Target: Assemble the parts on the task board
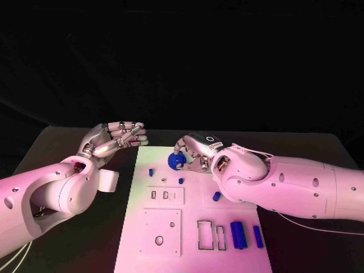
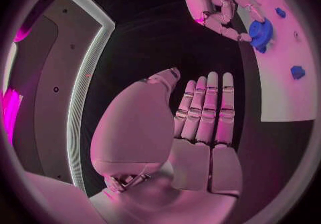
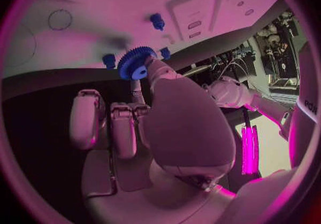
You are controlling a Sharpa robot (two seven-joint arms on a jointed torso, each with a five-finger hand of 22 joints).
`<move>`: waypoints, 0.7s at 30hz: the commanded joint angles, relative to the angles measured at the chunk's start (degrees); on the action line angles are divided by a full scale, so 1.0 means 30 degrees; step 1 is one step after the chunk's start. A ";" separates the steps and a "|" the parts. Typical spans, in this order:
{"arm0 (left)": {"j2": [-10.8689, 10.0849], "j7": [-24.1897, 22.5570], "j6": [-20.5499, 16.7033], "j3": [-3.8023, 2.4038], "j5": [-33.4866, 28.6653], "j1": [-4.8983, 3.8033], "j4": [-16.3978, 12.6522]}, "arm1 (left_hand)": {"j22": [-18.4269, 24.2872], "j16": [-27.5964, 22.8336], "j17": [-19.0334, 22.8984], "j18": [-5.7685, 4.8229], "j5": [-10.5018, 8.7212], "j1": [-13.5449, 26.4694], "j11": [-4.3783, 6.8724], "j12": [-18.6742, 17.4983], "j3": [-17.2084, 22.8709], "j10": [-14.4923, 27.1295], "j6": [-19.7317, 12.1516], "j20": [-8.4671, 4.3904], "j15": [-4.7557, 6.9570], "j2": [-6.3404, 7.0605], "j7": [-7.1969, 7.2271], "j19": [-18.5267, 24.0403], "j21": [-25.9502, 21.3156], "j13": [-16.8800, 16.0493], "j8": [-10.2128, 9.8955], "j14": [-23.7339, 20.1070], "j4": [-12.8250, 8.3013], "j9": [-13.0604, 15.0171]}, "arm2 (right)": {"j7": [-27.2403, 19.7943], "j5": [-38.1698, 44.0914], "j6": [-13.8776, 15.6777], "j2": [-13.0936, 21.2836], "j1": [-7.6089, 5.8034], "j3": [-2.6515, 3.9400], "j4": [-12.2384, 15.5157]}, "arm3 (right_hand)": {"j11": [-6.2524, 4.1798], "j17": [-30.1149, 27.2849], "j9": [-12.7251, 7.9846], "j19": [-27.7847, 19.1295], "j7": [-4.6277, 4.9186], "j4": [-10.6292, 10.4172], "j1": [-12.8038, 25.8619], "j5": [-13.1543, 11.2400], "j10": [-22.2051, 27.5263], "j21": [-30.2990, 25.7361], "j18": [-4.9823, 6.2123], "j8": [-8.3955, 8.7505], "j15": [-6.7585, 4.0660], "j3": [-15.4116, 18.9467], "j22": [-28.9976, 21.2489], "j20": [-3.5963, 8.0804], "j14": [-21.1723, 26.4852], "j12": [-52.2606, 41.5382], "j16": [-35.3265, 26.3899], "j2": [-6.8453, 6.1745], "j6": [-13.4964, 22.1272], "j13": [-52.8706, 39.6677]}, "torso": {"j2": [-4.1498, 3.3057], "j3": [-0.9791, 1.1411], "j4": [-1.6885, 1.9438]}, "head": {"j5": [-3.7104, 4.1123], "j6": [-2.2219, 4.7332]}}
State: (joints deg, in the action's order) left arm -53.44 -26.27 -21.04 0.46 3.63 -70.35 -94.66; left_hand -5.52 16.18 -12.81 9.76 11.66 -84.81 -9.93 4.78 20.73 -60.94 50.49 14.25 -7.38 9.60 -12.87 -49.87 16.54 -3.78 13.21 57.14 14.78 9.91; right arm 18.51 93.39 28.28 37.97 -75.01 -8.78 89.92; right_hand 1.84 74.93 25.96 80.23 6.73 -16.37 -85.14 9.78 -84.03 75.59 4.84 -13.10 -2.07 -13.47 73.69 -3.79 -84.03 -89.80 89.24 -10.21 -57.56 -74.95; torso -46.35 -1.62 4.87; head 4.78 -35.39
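At the board's [image 1: 200, 250] far end the right hand [image 1: 197, 152] pinches a blue gear [image 1: 176, 161], seemingly to seat it; the left hand [image 1: 116, 138] waits beside, part open, empty.

A blue toothed gear [image 1: 176, 161] sits at the fingertips of the silver right hand [image 1: 197, 151], over the white task board [image 1: 149, 250] dotted with small blue pegs [image 1: 151, 172] and two blue bars [image 1: 239, 235], on a black table [image 1: 59, 148].

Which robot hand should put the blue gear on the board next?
The right hand: its fingers already pinch the blue gear at the task board. The left hand holds nothing, beside the board.
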 commanded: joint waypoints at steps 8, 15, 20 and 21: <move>0.0047 -0.0064 0.0396 -0.0016 -0.0032 -0.0021 -0.0062 | 0.0018 -0.0086 -0.0029 0.0264 -0.0081 -0.0108 -0.0043 -0.0107 0.0111 -0.0057 -0.0026 0.0064 -0.0074 0.0114 -0.0158 -0.0080 -0.0120 -0.0004 -0.0073 -0.0077 -0.0038 -0.0020 | -0.0014 0.0235 -0.0309 -0.0687 0.0249 -0.0006 -0.1040 | -0.0176 0.4377 0.0016 0.0115 -0.0300 0.0038 0.0122 0.0056 -0.1990 0.0047 -0.0255 -0.0016 -0.0100 -0.0164 -0.0015 -0.0033 -0.1862 -0.0065 0.0112 -0.0118 -0.0699 -0.5017 | -0.0017 0.0026 -0.0042 | -0.0143 -0.0108; 0.0036 -0.0048 0.0405 -0.0017 -0.0032 -0.0023 -0.0064 | 0.0018 -0.0086 -0.0029 0.0264 -0.0081 -0.0108 -0.0043 -0.0107 0.0111 -0.0057 -0.0026 0.0064 -0.0074 0.0114 -0.0158 -0.0080 -0.0120 -0.0004 -0.0073 -0.0077 -0.0038 -0.0020 | 0.0020 0.0215 -0.0469 -0.0810 0.0296 -0.0009 -0.1389 | -0.0145 0.4333 -0.0022 0.0087 -0.0253 0.0017 0.0207 0.0040 -0.1990 0.0008 -0.0248 0.0077 -0.0087 -0.0259 -0.0041 -0.0030 -0.1853 -0.0065 0.0102 -0.0215 -0.0629 -0.5017 | 0.0007 0.0039 -0.0029 | -0.0157 -0.0160; 0.0026 -0.0040 0.0406 -0.0017 -0.0032 -0.0023 -0.0061 | 0.0018 -0.0086 -0.0029 0.0264 -0.0081 -0.0108 -0.0043 -0.0107 0.0111 -0.0057 -0.0026 0.0064 -0.0074 0.0114 -0.0158 -0.0080 -0.0120 -0.0004 -0.0073 -0.0077 -0.0038 -0.0020 | 0.0026 0.0213 -0.0599 -0.0843 0.0302 -0.0013 -0.1499 | -0.0119 0.4331 -0.0049 0.0061 -0.0222 0.0011 0.0273 0.0033 -0.1990 -0.0027 -0.0241 0.0144 -0.0069 -0.0312 -0.0068 -0.0036 -0.1853 -0.0065 0.0102 -0.0297 -0.0577 -0.5017 | 0.0007 0.0049 -0.0061 | -0.0157 -0.0150; 0.0024 -0.0039 0.0406 -0.0017 -0.0032 -0.0023 -0.0062 | 0.0018 -0.0086 -0.0029 0.0264 -0.0081 -0.0108 -0.0043 -0.0107 0.0111 -0.0057 -0.0026 0.0064 -0.0074 0.0114 -0.0158 -0.0080 -0.0120 -0.0004 -0.0073 -0.0077 -0.0038 -0.0020 | 0.0000 0.0205 -0.0627 -0.0855 0.0303 -0.0015 -0.1524 | -0.0119 0.4331 -0.0049 0.0061 -0.0222 0.0011 0.0273 0.0033 -0.1990 -0.0027 -0.0241 0.0144 -0.0069 -0.0312 -0.0068 -0.0036 -0.1853 -0.0065 0.0102 -0.0297 -0.0577 -0.5017 | 0.0007 0.0046 -0.0070 | -0.0170 -0.0141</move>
State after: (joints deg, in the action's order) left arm -53.46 -26.13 -20.86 0.46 3.63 -70.36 -94.69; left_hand -5.53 16.18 -12.80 9.75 11.66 -84.81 -9.93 4.78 20.72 -60.94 50.49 14.25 -7.38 9.60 -12.87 -49.87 16.54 -3.77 13.21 57.13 14.78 9.91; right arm 18.45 93.40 27.55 35.47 -74.11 -8.83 85.50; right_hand 1.85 74.92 25.80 80.23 6.94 -16.34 -84.53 9.76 -84.03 75.55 4.84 -12.70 -2.06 -13.94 73.53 -3.79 -84.03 -89.80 89.24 -10.83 -57.78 -74.94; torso -46.35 -1.49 4.74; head 4.31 -35.85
